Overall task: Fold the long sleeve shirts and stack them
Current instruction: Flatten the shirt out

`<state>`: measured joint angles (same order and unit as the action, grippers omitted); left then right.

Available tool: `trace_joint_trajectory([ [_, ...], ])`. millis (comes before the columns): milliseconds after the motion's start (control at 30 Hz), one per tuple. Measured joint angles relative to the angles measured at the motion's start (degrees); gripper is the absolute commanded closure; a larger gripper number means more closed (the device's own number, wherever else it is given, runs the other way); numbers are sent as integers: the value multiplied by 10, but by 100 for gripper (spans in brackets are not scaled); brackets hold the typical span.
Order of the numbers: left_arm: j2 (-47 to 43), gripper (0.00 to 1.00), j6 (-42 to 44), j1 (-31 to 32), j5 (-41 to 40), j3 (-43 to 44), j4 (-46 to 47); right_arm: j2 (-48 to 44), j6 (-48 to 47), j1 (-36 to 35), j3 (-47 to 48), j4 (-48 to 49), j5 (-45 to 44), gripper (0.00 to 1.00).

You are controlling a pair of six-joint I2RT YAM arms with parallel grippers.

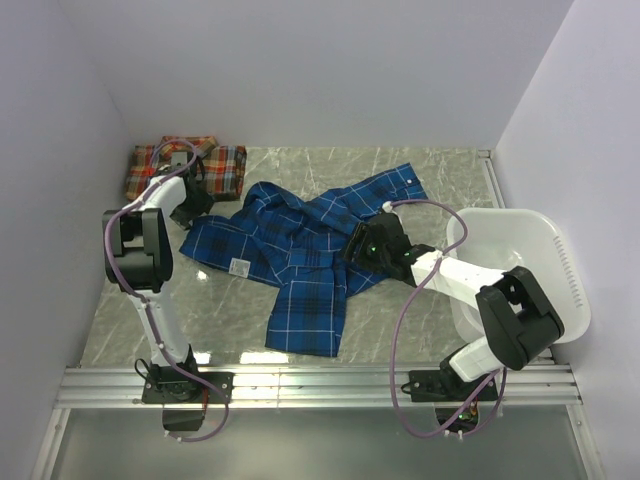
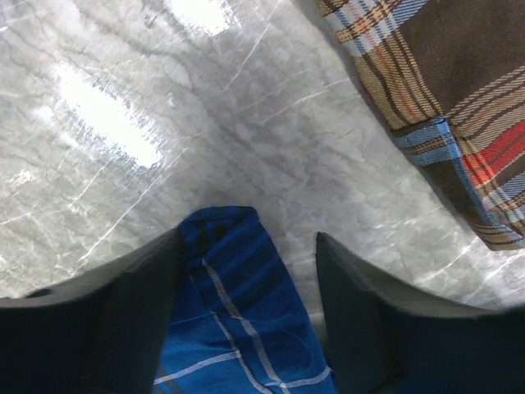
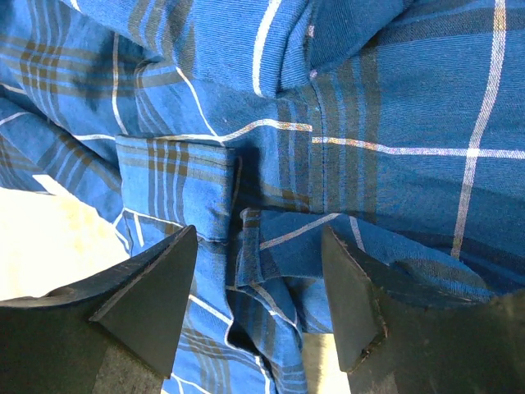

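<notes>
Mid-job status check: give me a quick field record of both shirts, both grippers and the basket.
blue shirt: unfolded, spread rumpled across the middle of the table
red-orange shirt: folded, back left corner, apart from the blue one
left gripper: open, straddling a tip of blue cloth at the shirt's left edge
right gripper: open, low over the blue shirt's right part, nothing clamped
basket: white, at the table's right side
stack: not yet made

From above, the left gripper [image 1: 196, 210] covers the blue shirt's [image 1: 300, 250] end nearest the table's left edge, and the right gripper [image 1: 362, 245] covers its middle right; its white tag [image 1: 240, 267] is too small to read. The left wrist view crops the red-orange shirt [image 2: 443, 90]
</notes>
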<state>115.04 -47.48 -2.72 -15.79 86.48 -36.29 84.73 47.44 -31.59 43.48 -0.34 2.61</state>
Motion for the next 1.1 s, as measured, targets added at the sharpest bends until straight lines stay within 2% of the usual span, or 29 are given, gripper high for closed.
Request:
trace_joint_trajectory([
  [67, 0, 40, -1, 0, 0, 0, -2, 0, -2, 0, 0, 1, 0, 31],
  [100, 0, 49, 0, 0, 0, 0, -2, 0, -4, 0, 0, 1, 0, 31],
  [167, 0, 60, 0, -1, 0, -1, -2, 0, -6, 0, 0, 1, -1, 31],
  [200, 0, 71, 0, -1, 0, -3, -2, 0, -7, 0, 0, 1, -1, 31],
  [267, -3, 82, 0, -1, 1, -8, 2, 0, -8, 0, 0, 1, -2, 31],
  [300, -6, 95, 1, -1, 3, -14, 4, 0, -9, 0, 0, 1, -3, 31],
  [333, -11, 99, 6, -1, 9, -23, 7, 0, -9, 0, 0, 1, -3, 31],
  [600, -47, 100, 12, -1, 27, -56, 33, 0, -7, 1, 0, 1, -2, 31],
  [1100, -199, 100, 33, -1, -10, -117, 55, 3, 43, 1, -8, -27, 0, 32],
])
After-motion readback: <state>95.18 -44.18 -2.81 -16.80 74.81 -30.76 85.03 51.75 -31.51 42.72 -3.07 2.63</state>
